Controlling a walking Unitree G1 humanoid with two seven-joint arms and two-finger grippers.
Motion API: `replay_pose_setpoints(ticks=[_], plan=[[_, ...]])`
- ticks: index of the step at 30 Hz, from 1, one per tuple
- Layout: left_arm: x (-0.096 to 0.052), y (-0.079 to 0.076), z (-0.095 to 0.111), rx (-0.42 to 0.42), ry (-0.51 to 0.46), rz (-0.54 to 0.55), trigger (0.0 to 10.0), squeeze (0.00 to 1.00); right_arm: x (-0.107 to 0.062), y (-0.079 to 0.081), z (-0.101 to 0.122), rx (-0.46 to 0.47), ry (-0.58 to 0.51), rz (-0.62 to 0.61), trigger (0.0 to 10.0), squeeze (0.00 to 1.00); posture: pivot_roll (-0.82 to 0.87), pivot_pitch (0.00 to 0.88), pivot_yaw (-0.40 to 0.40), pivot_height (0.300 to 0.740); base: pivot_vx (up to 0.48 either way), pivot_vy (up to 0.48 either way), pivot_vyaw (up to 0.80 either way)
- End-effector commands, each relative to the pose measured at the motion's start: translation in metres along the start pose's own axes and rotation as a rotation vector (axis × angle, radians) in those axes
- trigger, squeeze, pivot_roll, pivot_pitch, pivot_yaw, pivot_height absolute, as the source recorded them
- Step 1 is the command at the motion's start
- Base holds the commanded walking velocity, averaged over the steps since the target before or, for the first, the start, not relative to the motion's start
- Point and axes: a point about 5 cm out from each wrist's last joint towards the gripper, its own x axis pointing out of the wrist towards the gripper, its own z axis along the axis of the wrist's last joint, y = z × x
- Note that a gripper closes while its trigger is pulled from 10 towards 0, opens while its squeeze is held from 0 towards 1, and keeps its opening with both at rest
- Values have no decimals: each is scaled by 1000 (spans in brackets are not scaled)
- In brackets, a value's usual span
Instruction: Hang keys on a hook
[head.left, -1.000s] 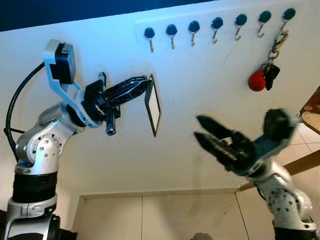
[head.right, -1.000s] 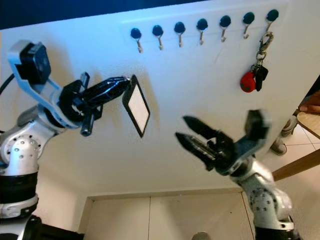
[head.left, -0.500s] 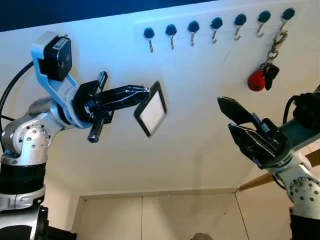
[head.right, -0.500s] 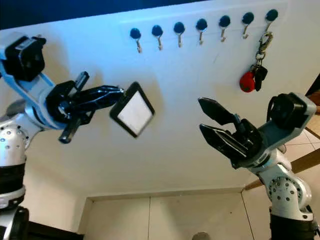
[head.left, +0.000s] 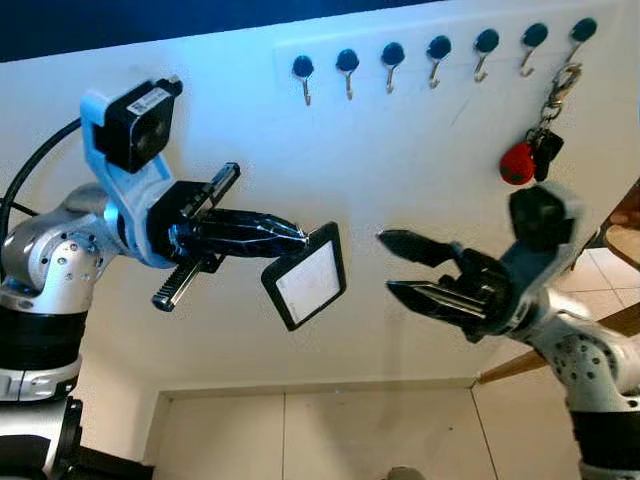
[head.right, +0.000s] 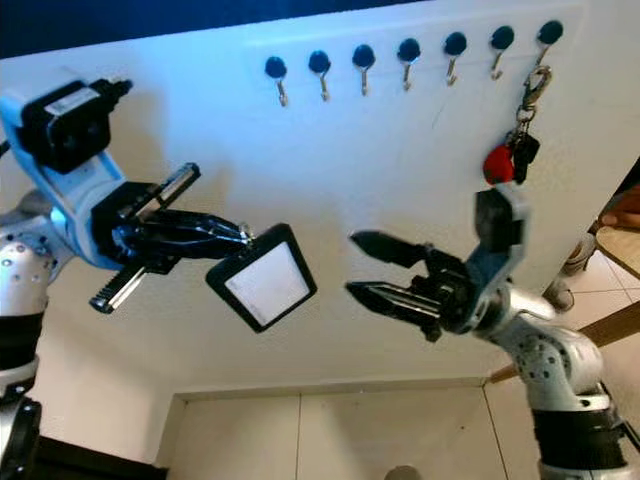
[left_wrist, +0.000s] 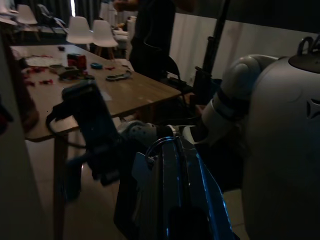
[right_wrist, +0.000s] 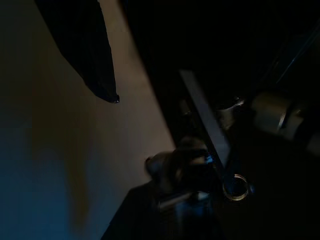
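While keys (head.left: 536, 150) hang hooked, no writing reads.

A row of hooks (head.left: 435, 55) runs along the upper wall (head.left: 420, 200); the keys (head.left: 535, 150) hang from the hook farthest right; below the hooks, the left claw (head.left: 295, 237) reaches in from the left, clamped on a flat card (head.left: 306, 276); the right claw (head.left: 395, 265) sits to the card's right, fingers parted, pointing toward it; the floor (head.left: 330, 435) lies under the wall.
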Motion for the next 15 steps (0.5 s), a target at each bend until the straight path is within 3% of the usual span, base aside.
replay_pose_setpoints(ticks=[1,15], plan=[[-1,-2,3,3,38,-11,10000,0,6,2,-4,24,13,44,10000,0,-173,76,114,740,0,0,0],[8,7,-2,-9,60,-78,10000,0,40,4,-17,58,86,205,10000,0,-185,72,120,740,0,0,0]])
